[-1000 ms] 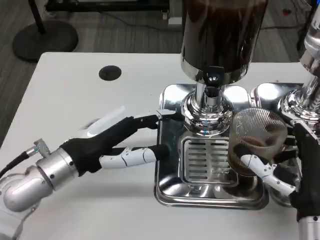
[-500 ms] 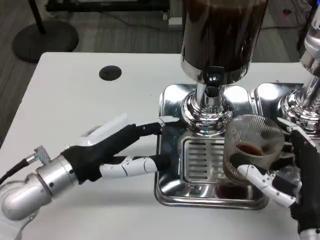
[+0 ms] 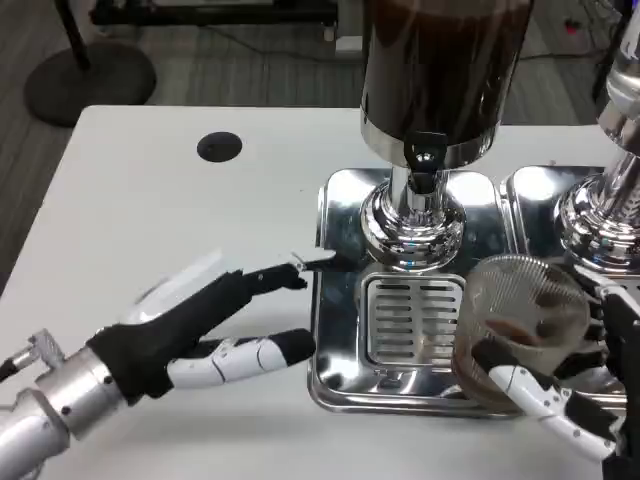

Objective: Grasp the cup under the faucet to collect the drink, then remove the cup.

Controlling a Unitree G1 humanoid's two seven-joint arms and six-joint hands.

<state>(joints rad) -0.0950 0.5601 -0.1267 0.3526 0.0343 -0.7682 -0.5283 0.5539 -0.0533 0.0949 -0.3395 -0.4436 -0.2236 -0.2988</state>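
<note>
My right hand (image 3: 565, 395) grips a clear ribbed cup (image 3: 515, 325) with a little dark drink in its bottom. The cup is held at the front right corner of the shiny drip tray (image 3: 345, 375), to the right of and below the faucet (image 3: 420, 160). That faucet hangs from a dark drink dispenser (image 3: 440, 70) over the tray's grille (image 3: 410, 320). Above the white table left of the tray, my left hand (image 3: 190, 325) hovers open with fingers stretched toward the tray's edge, holding nothing.
A second chrome dispenser base (image 3: 600, 210) stands at the right, close behind the cup. A black round hole (image 3: 220, 146) sits in the table at the back left. Bare white table (image 3: 150, 220) stretches to the left.
My right hand has carried the cup toward me and to the right, away from the faucet toward the tray's front corner. My left hand has drawn back left and toward me, off the tray's edge.
</note>
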